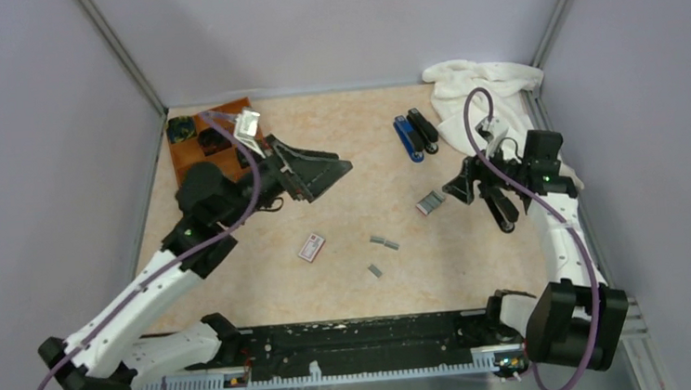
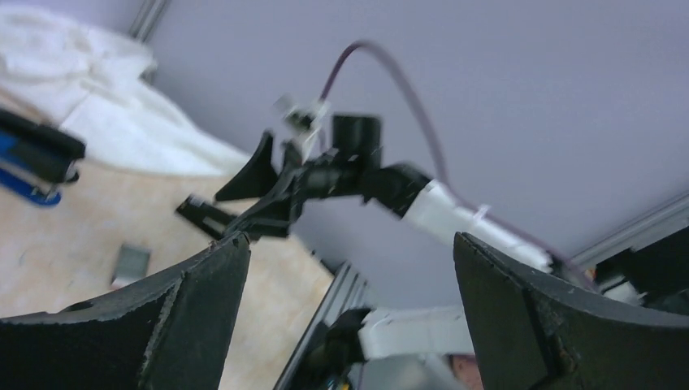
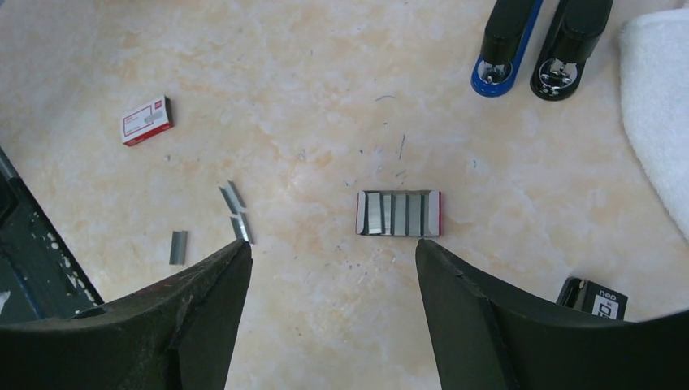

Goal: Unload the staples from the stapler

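A black stapler lies on the table close beside my right gripper; only its end shows past the right finger in the right wrist view. Loose grey staples lie mid-table as short strips, with one more strip nearby. My right gripper hangs open and empty just short of an open tray of staple strips. My left gripper is raised at the left, pointing right. In its own view the left gripper is wide open and holds nothing.
A blue stapler and a second black stapler lie side by side at the back. A small white-and-red box lies mid-table. There is a white cloth at the back right and a brown tray at the back left.
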Robot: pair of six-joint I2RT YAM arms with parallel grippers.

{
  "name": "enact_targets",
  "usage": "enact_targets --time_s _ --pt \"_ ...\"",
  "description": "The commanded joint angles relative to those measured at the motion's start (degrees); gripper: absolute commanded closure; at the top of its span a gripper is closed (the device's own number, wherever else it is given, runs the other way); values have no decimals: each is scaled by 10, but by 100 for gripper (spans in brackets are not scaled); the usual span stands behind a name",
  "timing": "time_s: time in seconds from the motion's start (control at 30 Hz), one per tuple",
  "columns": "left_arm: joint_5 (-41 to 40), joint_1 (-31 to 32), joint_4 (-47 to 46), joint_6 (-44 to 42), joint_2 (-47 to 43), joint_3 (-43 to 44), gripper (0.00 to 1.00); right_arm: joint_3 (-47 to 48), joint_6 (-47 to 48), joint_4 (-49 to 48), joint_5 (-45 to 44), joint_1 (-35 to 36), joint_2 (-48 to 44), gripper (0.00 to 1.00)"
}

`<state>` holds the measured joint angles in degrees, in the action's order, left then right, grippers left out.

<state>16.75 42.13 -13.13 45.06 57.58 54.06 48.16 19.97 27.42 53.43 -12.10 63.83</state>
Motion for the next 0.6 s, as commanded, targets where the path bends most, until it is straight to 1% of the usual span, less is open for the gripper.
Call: enact_targets --time_s 0.0,0.1,0.23,0.4,0.57 --pt "-124 42 222 29 -20 126 0 20 10 -15 -38 7 -2 26" --pt "-124 50 231 28 -32 166 0 35 14 -12 -70 21 32 25" --pt "-132 51 230 -2 -60 188 0 90 28 22 -82 35 121 25" --pt "-178 51 196 -41 -121 147 0 132 24 22 -94 39 201 25" --pt "-202 51 176 -60 -129 125 0 151 37 29 -120 54 253 25"
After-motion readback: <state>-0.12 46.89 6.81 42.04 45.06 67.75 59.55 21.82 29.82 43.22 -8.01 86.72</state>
